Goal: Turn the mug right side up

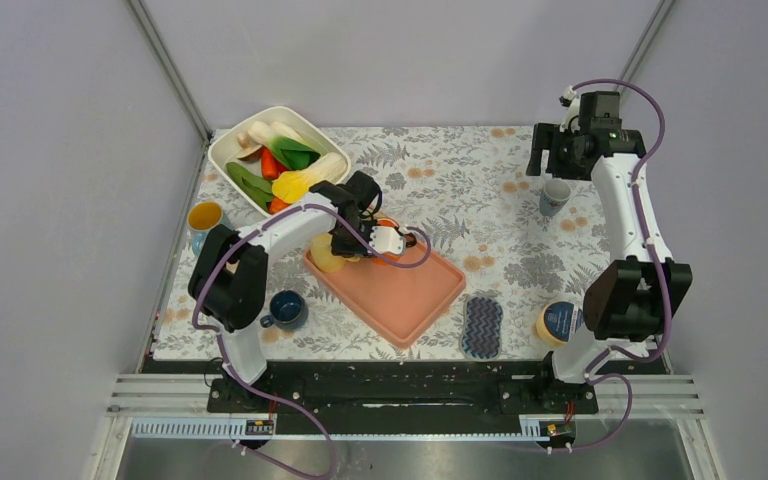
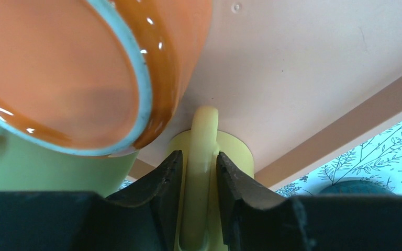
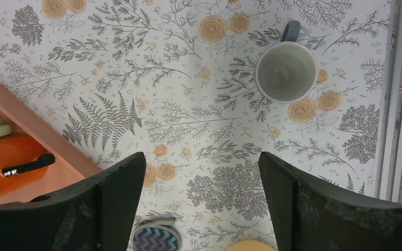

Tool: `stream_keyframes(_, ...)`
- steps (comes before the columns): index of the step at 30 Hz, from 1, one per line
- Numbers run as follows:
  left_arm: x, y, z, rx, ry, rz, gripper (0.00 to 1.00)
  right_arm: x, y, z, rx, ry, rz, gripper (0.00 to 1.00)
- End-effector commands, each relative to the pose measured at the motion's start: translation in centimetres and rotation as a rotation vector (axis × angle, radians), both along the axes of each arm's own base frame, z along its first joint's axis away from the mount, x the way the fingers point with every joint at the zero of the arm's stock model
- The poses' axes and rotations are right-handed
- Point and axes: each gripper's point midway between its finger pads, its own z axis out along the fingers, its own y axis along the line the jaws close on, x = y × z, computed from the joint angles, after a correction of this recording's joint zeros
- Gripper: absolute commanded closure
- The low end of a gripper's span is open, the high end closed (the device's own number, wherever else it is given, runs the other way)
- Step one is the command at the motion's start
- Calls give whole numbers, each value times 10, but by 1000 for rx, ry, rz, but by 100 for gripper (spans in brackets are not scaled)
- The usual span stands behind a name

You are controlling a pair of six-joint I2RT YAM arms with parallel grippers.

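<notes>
The left pincer (image 2: pixel 199 156) is closing on the handle of a pale yellow mug (image 2: pixel 203 130). In the left wrist view its two black fingers (image 2: pixel 170 170) are on either side of the handle, with a small gap still showing. In the overhead view this yellow mug (image 1: pixel 324 260) sits at the left corner of a salmon-pink tray (image 1: pixel 415 300), left of the frame's centre. I cannot tell from these views whether it is upright or inverted.

Just beside it on the tray stands an orange mug (image 2: pixel 57 78) upside down, its closed base with a pale blue ring filling the upper left of the left wrist view. The right wrist view shows the same orange mug (image 3: pixel 10 157) at lower left with a dark handle at its side.

The right pincer (image 3: pixel 201 162) is spread wide and holds nothing. It hangs over the floral counter (image 3: pixel 188 115) at the upper right of the overhead view. A grey-blue mug (image 3: pixel 286 70) stands upright beyond it, mouth up and handle pointing toward the top of the right wrist frame.

Elsewhere in the overhead view:
- A white bowl (image 1: pixel 222 150) of toy vegetables sits at upper left.
- A mug with a yellow inside (image 1: pixel 205 216) stands at the left edge.
- A dark blue mug (image 1: pixel 287 308) stands near the left arm's base.
- A striped sponge (image 1: pixel 482 326) lies right of the tray.
- A round yellow object with a blue top (image 1: pixel 558 320) sits near the right arm.
</notes>
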Motion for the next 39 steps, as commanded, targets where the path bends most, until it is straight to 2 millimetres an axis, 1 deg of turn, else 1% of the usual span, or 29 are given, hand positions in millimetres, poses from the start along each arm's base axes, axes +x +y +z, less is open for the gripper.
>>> stream_keyframes(1,1,0,-2,-7,-12,-33,66,-2,10,23,15,-81,27,12)
stream_keyframes(2,1,0,-2,-9,-8,-29,72,-3,11,25,16,-86,30,12)
stream_keyframes(3,2,-1,-1,-14,-9,-27,81,-4,13,25,19,-89,33,12)
stream_keyframes(4,2,-2,1,-20,-11,-21,92,-5,15,27,23,-95,37,12)
stream_keyframes(5,1,-4,3,-34,-8,-22,100,-7,17,28,25,-99,40,12)
stream_keyframes(9,-5,-11,24,-97,-14,-22,100,-14,26,33,43,-118,61,11)
stream_keyframes(12,-9,-13,43,-151,-21,4,100,-25,43,33,91,-126,84,11)
stream_keyframes(15,-12,-15,65,-241,-22,60,100,-40,87,39,156,-148,195,12)
stream_keyframes(16,-13,-17,72,-280,-17,79,100,-46,107,44,176,-171,249,12)
stream_keyframes(17,-13,-18,80,-307,-20,101,100,-50,118,44,190,-174,274,12)
stream_keyframes(21,-16,-21,105,-429,6,193,100,-78,185,50,270,-196,454,11)
stream_keyframes(22,-15,-21,111,-465,11,221,100,-85,199,48,292,-197,492,11)
stream_keyframes(24,-10,-22,125,-542,12,301,100,-102,229,49,353,-212,581,11)
stream_keyframes(25,-5,-22,131,-580,10,356,100,-112,246,50,398,-227,636,4)
stream_keyframes(26,3,-21,139,-618,1,451,100,-120,261,55,448,-254,680,1)
stream_keyframes(27,10,-21,146,-649,-13,510,100,-128,274,56,494,-278,710,1)
stream_keyframes(28,16,-22,155,-680,-18,560,100,-134,285,53,535,-301,736,1)
stream_keyframes(30,22,-26,174,-753,-13,632,100,-145,304,58,618,-347,770,1)
stream_keyframes(31,23,-29,184,-788,-1,661,100,-148,311,61,670,-359,765,1)
stream_keyframes(33,21,-35,207,-866,25,692,100,-154,325,62,745,-374,769,1)
stream_keyframes(36,7,-49,235,-973,104,684,100,-164,343,65,847,-386,789,1)
stream_keyframes(38,-6,-59,246,-1018,191,660,100,-168,354,69,896,-395,815,1)
stream_keyframes(39,-10,-63,250,-1034,229,654,100,-168,359,66,904,-383,816,1)
